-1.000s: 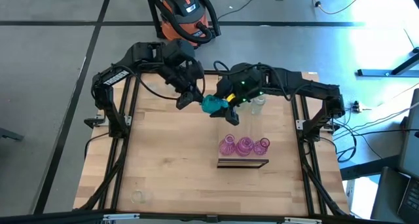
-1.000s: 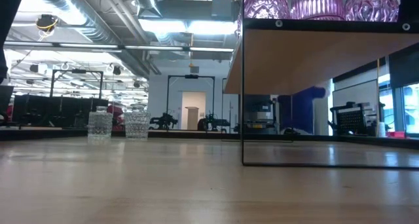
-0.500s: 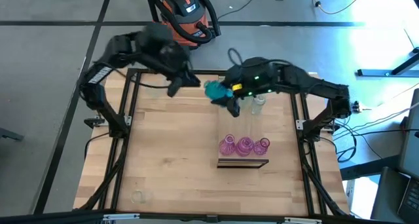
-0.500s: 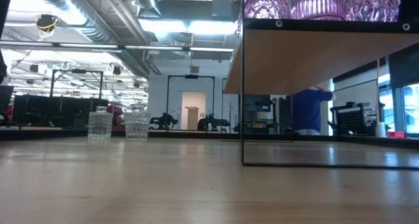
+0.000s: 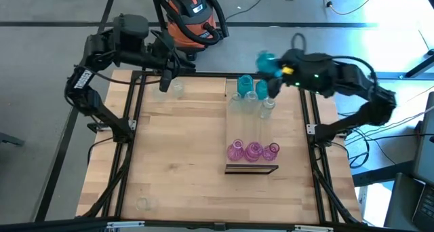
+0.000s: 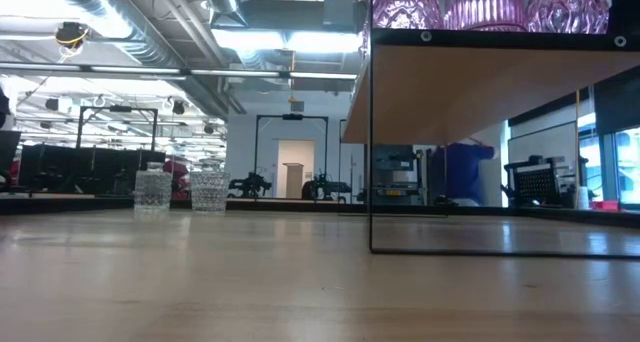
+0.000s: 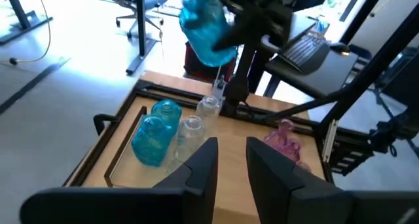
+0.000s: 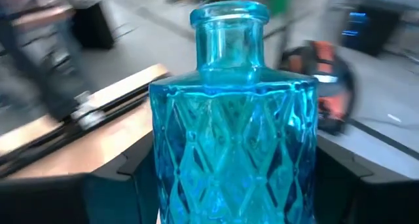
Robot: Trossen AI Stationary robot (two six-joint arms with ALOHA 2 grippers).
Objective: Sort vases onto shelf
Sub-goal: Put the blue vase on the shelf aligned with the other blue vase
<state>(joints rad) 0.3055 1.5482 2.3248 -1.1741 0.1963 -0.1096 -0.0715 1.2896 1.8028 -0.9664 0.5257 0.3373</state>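
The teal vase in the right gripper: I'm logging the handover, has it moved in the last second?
Yes. The teal vase, held by the right gripper, has gone from over the tabletop's middle to past the shelf's far end.

the right gripper [image 5: 272, 68] hangs above the table's far right edge with a vase [image 5: 265, 61] between its fingers, and the shelf [image 5: 249, 133] runs away from it toward the near side of the table [image 5: 176, 171]. five vases [image 5: 252, 96] stand on the shelf end just below and beside that gripper, while three more [image 5: 252, 150] stand in a row at the shelf's other end, well apart from it. the left gripper [image 5: 165, 81] sits over the far left edge, well apart from the right one, with a lone vase [image 5: 178, 89] on the table just beside it and another [image 5: 142, 203] at the near left corner, far from both.
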